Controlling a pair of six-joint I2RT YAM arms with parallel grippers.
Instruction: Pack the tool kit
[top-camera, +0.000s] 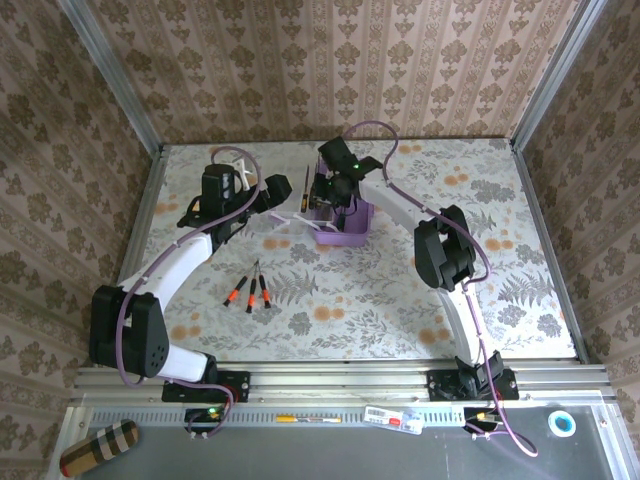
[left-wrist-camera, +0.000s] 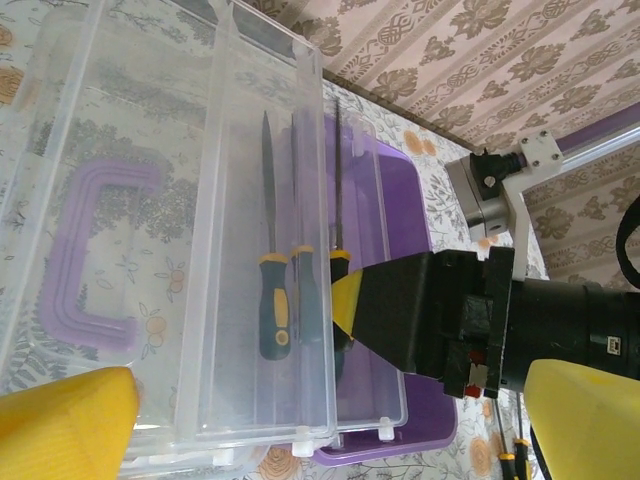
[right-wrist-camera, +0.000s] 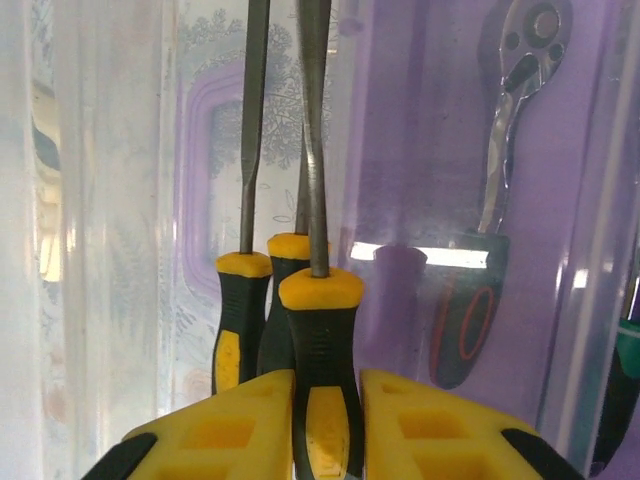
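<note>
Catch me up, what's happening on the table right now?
The right tool is down at the open purple case, its pads on either side of the handle of a yellow-and-black screwdriver; whether they are pressing it is unclear. Two similar screwdrivers lie right beside it, and a ratchet wrench lies in the case. The left tool hangs wide open by the clear lid. Three orange-handled screwdrivers lie on the table, not yet packed.
</note>
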